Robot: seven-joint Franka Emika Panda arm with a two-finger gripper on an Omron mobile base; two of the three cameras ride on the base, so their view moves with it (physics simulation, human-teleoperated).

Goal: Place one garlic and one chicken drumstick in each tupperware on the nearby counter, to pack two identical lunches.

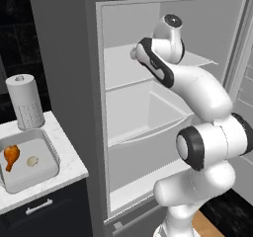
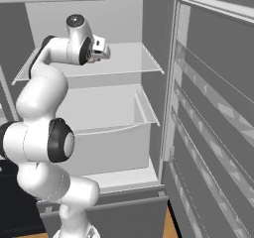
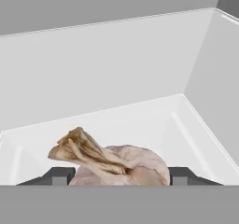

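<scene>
pincer point(image 3: 116, 175) sits low in the hand view, with one dark finger tip at about 7 o'clock and the other at about 5 o'clock. between them lies a garlic point(image 3: 112, 161), pale and papery, with a dry twisted stem sticking out toward 10 o'clock. the jaws are partly open, one on each side of the garlic bulb. i cannot tell if they are touching it yet, so i would not say it is held.

the garlic is at the upper glass shelf of the fridge, near the front, well away from the back wall.

in the left base view the white arm point(image 1: 197, 93) reaches into the open fridge point(image 1: 148, 107). at about 8 o'clock in that view is the table point(image 1: 69, 157), white stone. on it sits one grey tupperware point(image 1: 49, 154). inside it are a chicken drumstick point(image 1: 11, 156) on the left and another garlic point(image 1: 32, 161) beside it, close but not touching. a paper towel roll point(image 1: 24, 102) stands behind the tray.

so one lunch looks packed, and this garlic is likely for the second box.

the garlic is probably light and firm, but its skin is thin and flaky and could slip or peel. the stem is weak, so that is a poor place to grab. i think the best hold is across the fat round middle of the bulb, with a gentle squeeze, because it could roll away.
</scene>
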